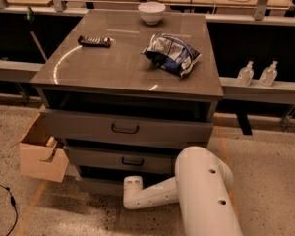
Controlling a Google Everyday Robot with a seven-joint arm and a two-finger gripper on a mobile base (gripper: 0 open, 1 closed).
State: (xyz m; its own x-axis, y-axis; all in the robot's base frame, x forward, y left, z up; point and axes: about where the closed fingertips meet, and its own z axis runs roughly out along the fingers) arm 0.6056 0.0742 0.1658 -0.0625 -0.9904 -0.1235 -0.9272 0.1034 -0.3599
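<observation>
drawer cabinet with a grey counter (113,68) fills the middle of view; white robot arm (201,191) at 5 o'clock, forearm running toward 9 o'clock along the floor; its rounded end (132,187) sits just in front of the bottom drawer (98,185), near or touching, cannot tell which; hand itself does not show past that end, so released or clenched cannot tell; top drawer (88,127) has a dark gap above its front; middle drawer (98,157) below it, handle at centre; open cardboard box (39,159) against the cabinet at 8 o'clock; on the counter, crumpled chip bag (171,53) at 2 o'clock, white bowl (151,12) at 12 o'clock by the far edge, dark flat bar (94,41) at 10 o'clock, all well apart; two small clear bottles (245,73) on a ledge at 3 o'clock.
</observation>
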